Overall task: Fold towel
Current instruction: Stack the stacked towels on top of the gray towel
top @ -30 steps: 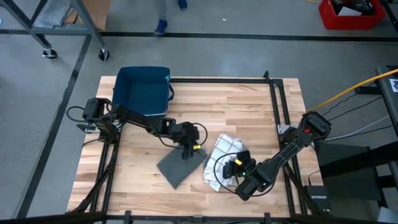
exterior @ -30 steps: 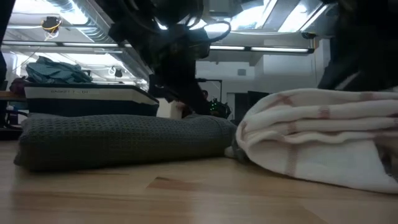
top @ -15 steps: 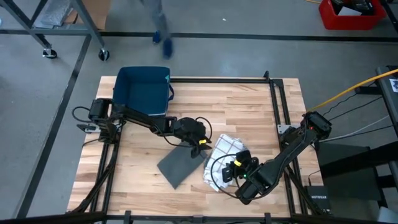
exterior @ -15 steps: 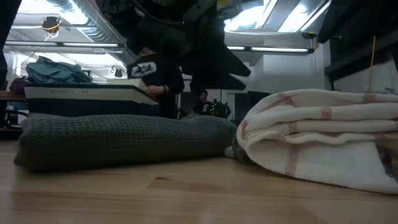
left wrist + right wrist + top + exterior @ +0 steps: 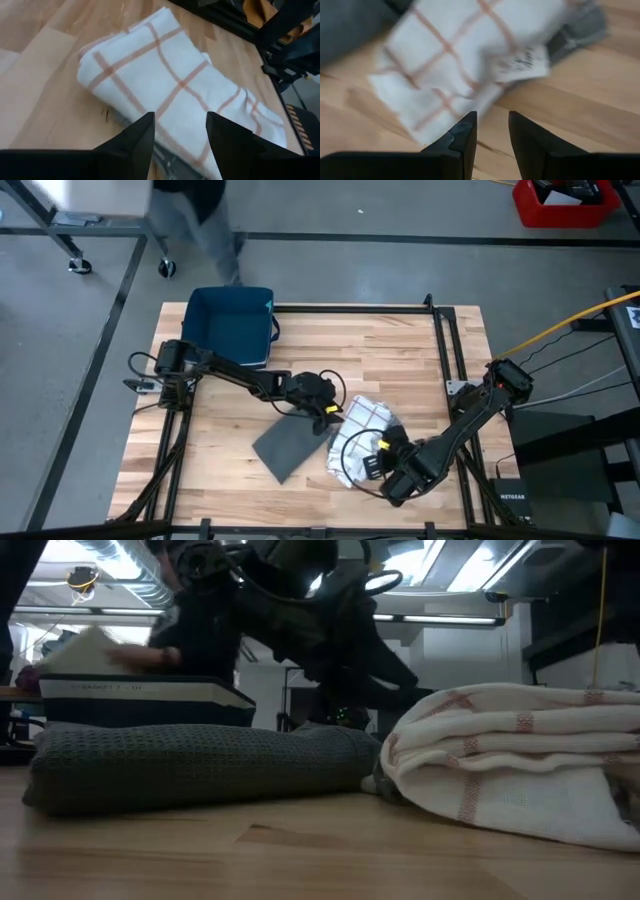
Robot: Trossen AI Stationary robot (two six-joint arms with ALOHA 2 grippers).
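I see the checked towel [image 5: 358,435] lying folded, its long axis seemingly slanting toward the table's [image 5: 400,350] near-left. The left gripper [image 5: 329,411] has its fingers spread and empty beside it; the right gripper [image 5: 372,465] has its fingers slightly parted, holding nothing.

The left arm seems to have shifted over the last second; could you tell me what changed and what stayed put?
The left gripper opened part way and swung right toward the white checked towel. The right gripper eased slightly back. Both towels and the blue bin stayed put.
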